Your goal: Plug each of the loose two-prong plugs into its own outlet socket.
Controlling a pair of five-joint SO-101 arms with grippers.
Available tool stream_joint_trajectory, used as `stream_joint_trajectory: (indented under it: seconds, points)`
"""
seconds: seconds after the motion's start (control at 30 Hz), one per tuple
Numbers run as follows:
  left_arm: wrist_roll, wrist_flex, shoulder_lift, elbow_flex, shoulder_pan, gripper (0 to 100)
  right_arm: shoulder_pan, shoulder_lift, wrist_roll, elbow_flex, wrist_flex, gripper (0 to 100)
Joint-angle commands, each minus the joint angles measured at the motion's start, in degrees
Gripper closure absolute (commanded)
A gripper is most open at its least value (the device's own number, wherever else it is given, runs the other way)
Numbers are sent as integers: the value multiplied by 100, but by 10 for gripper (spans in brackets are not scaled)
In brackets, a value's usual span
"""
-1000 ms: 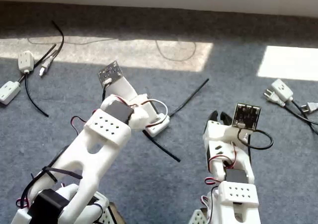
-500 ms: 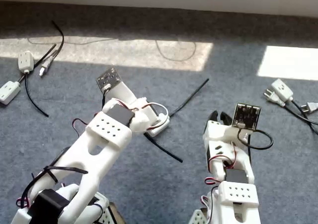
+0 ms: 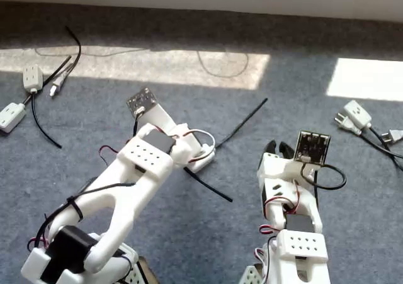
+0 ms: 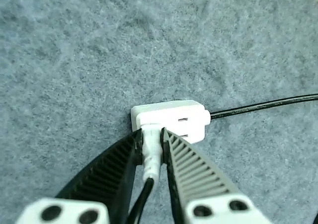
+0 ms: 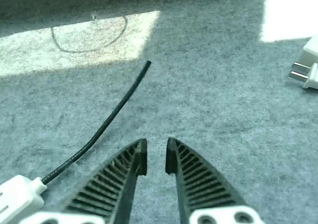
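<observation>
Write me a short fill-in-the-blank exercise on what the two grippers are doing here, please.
1. The left gripper is shut on a white plug whose cord is ____.
2. That plug's tip sits against an outlet socket coloured ____.
3. The right gripper, over the carpet, holds ____.
Missing words: black; white; nothing.

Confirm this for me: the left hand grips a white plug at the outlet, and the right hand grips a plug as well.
Not quite. The right hand grips nothing: the right wrist view shows it slightly open over bare carpet. The rest holds: the left hand grips a white plug at the outlet.
</observation>
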Motion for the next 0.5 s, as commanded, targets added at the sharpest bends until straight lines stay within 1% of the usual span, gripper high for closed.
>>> stream_joint_trajectory:
  seconds: [0.0,0.2,0.33,0.47]
  points:
    - [53,79,75,-242,119,993,-40,-75,-35,40,-145,915]
    - [53,316,127,-391,295,993,-40,-75,-35,40,-145,915]
    - [44,299,154,-391,242,993,-40,-75,-35,40,-145,915]
    - [-35,440,646,-664,75,993,-40,-75,-35,40,-145,915]
